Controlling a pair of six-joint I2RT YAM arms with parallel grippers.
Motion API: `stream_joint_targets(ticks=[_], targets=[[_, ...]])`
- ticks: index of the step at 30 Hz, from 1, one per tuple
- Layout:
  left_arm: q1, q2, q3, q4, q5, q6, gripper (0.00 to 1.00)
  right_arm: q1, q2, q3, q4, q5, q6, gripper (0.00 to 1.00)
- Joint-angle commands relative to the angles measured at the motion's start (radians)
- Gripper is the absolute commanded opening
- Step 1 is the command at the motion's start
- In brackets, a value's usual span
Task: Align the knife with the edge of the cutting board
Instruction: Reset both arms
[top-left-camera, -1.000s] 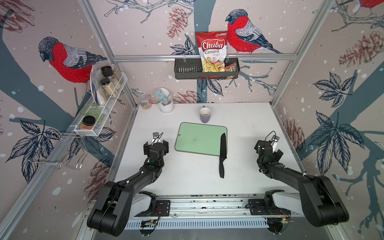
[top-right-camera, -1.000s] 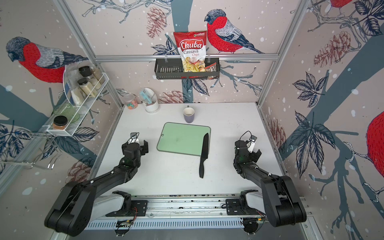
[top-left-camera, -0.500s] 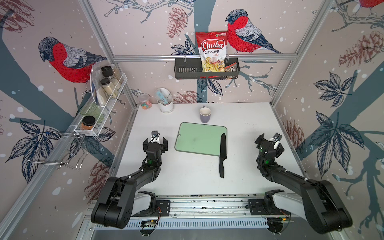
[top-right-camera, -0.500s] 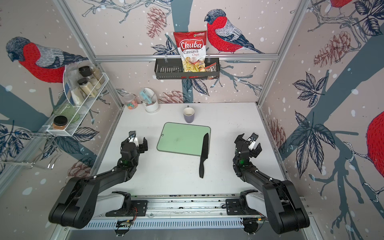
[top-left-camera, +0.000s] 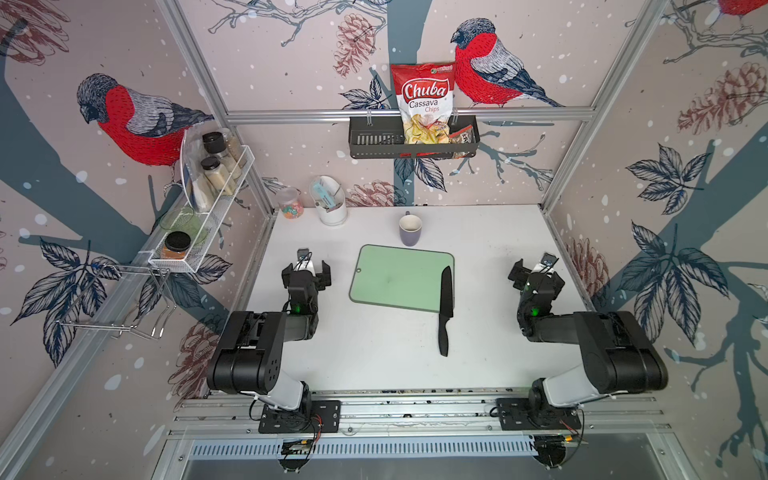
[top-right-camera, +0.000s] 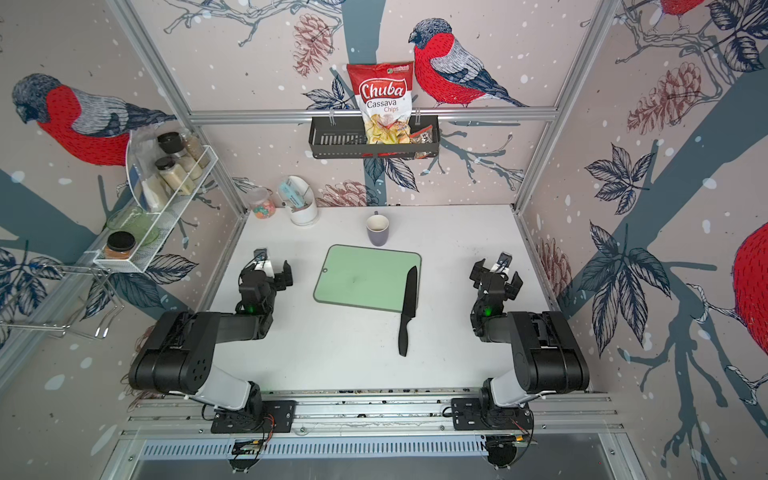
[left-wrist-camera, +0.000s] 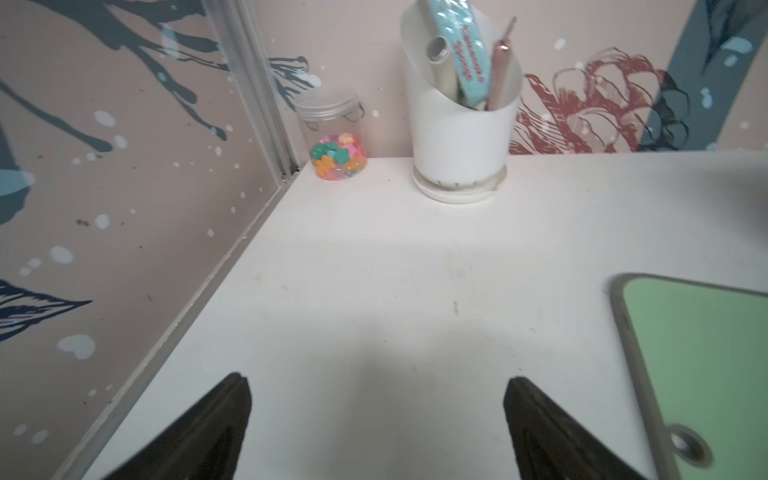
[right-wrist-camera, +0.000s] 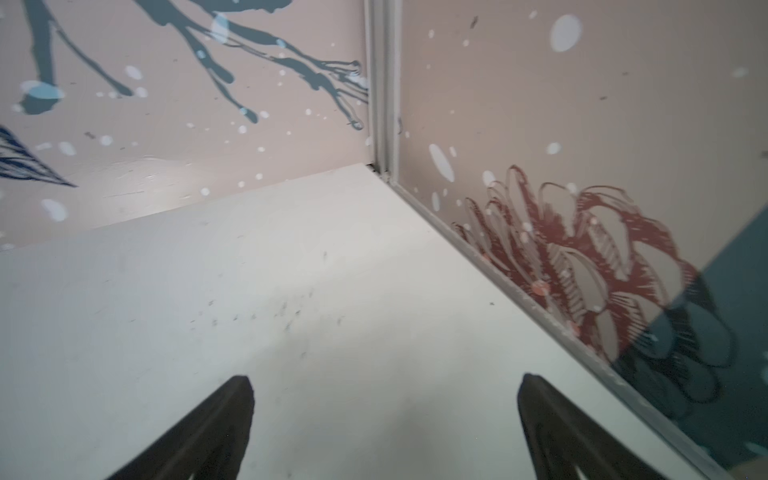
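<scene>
Both sets of jaws spread wide, nothing in them: left jaws and right jaws parked low over the desk. Knife lies between them, nearer my right jaws, well apart from both. Its blade rests on the cutting board along the short edge on my right-jaw side; the handle overhangs onto the desk.

Judgement: knife is stiff, light, thin, slick. Take the handle, not the blade. Board looks light and may slide.

Containers beyond my left jaws: jar of coloured candies, white holder with a sponge and utensils. Mug past the board; contents unclear.
</scene>
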Motion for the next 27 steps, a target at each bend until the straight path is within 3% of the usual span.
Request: stream_joint_targets(ticks=[1,27], targets=[[0.012,-0.006,0.006,-0.087,0.089,-0.035,0.97,0.002,0.000,0.000,-0.065,-0.069,0.020,1.00],[0.011,0.003,0.002,-0.061,0.093,-0.034,0.97,0.012,-0.005,0.008,-0.086,-0.059,0.013,1.00]])
